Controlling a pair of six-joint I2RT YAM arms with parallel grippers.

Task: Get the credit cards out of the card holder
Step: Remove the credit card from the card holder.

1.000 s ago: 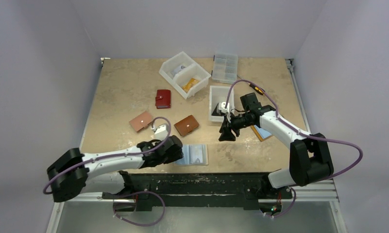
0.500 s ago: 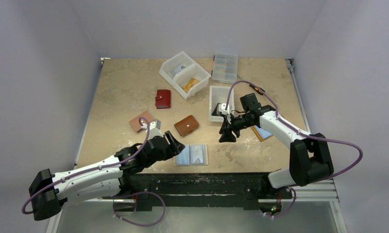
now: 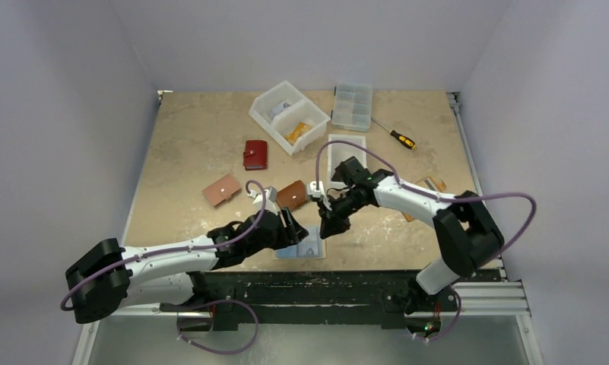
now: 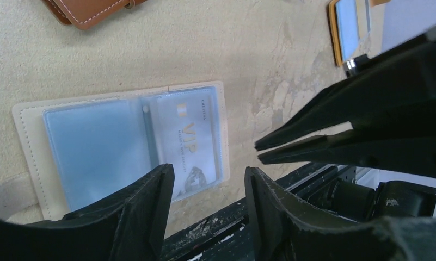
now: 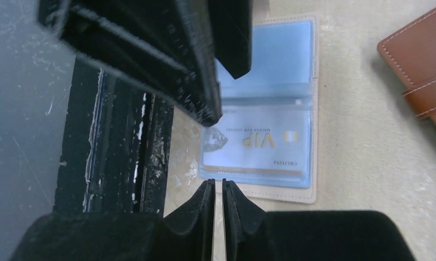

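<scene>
**Card holder open, one card seated, both claws empty**

The card holder [image 3: 302, 245] lies opened flat with its clear sleeves upward, at the near edge of the table [image 3: 187, 137]. One sleeve holds a pale VIP card [image 4: 191, 136]. It is fully seated, with no edge protruding. The other sleeve shows plain light blue, and I cannot tell whether a card lies in it.

The left gripper [image 4: 207, 179] hangs low over the holder's near edge on the VIP side, fingers apart and empty. The right gripper [image 5: 218, 185] hovers at the holder's VIP end, fingers drawn almost together with only a slit between them and nothing in it. Neither appears to touch the holder.

A closed brown wallet [image 3: 292, 195] lies just beyond the holder. Well to the holder's right lies an orange-edged flat item [image 4: 349, 27]. I cannot tell whether it is a card taken from this holder.

Finding: removal is incomplete. At least the VIP card is left to draw out. In my judgement the holder must be pinned down before that card can be slid free of its sleeve.
</scene>
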